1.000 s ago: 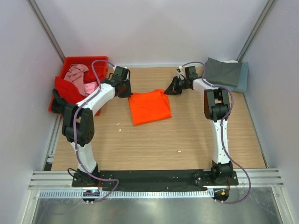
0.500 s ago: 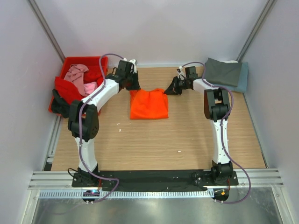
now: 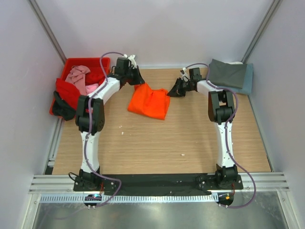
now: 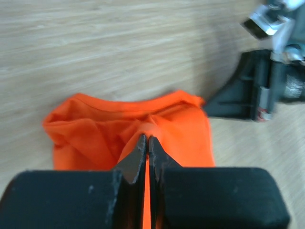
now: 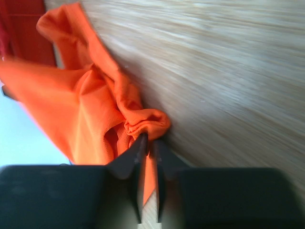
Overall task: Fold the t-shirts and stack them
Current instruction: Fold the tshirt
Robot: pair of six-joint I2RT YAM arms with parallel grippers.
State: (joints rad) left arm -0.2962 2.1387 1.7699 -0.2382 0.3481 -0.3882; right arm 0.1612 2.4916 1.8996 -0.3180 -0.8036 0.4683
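Left pincer [image 4: 145, 141]: jaws pressed together, a thin ridge of orange cloth caught between them. It sits close to the far edge of the worktop [image 3: 190, 138], left of the middle.

Right pincer [image 5: 148, 141]: also closed, nipping a bunched fold of the same cloth. It is further right along the far edge and a little nearer to me.

Orange t-shirt [image 3: 148, 101]: held by both pincers, it lies mostly on the wood between and below them, rumpled and only partly folded. From my left pincer it runs away toward the near edge and to the right. From my right pincer it lies to the left. Its long axis is skewed, running from the far edge down toward the near right, not square to any edge.

Far right corner: dark grey t-shirt [image 3: 228, 74] folded on top of a slate blue t-shirt [image 3: 249, 82]. My right arm is the nearer one to that pile.

Far left corner: red crate [image 3: 71, 63] with a pink t-shirt [image 3: 78, 75] and a red t-shirt [image 3: 66, 90] in it, unfolded.

Judgement: the orange cloth needs squaring to the far edge before the next fold, with both pincers moving together.
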